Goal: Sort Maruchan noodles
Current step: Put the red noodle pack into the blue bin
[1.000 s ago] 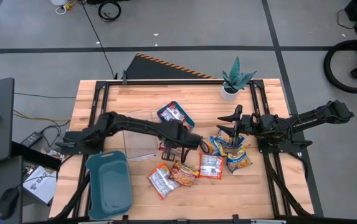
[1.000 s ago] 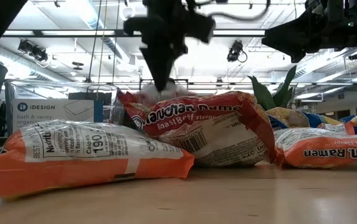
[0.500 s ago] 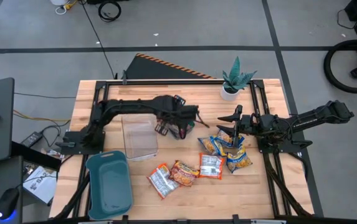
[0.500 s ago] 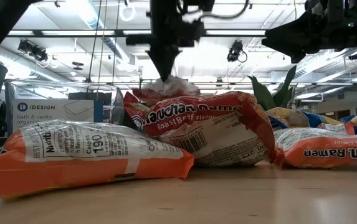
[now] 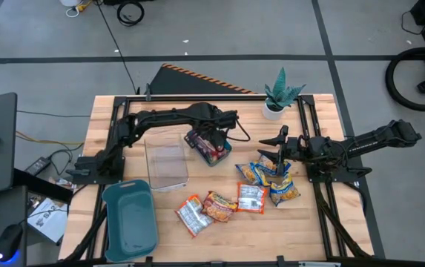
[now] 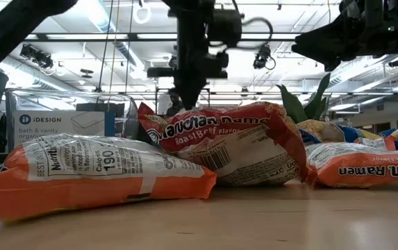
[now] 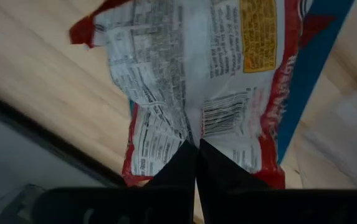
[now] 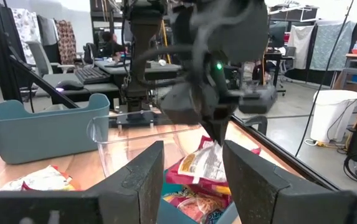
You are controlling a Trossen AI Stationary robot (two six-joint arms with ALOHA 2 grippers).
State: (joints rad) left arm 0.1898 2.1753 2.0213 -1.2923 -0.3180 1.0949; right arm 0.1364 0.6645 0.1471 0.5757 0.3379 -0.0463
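Observation:
My left gripper (image 5: 212, 139) is over the small teal tray (image 5: 229, 149) at the table's middle, shut on a red-and-white noodle packet (image 7: 197, 74). The tray holds other red packets (image 8: 190, 202). Three red and orange packets (image 5: 219, 206) lie flat on the wood toward the near edge. Yellow-and-blue packets (image 5: 275, 182) lie heaped under my right gripper (image 5: 277, 156), which hovers open above them; its own view shows the open fingers (image 8: 194, 149). My left gripper pinches the packet between its two fingers, on the crinkled white back face near the barcode (image 7: 194, 127). The fingers (image 7: 177, 163) come from above, pointing down. The packet (image 8: 208, 160) hangs tilted below them over the teal tray; whether its lower end touches the packets there, I cannot tell.
A clear plastic bin (image 5: 166, 165) stands left of the small tray. A large teal tray (image 5: 130, 219) sits at the near left corner. A potted plant (image 5: 279, 96) stands near the far edge. Bare wood shows along the near right.
My left gripper has moved level toward the far edge, carrying the red-and-white packet clear of the table to a spot over the small teal tray. The right arm has kept still.

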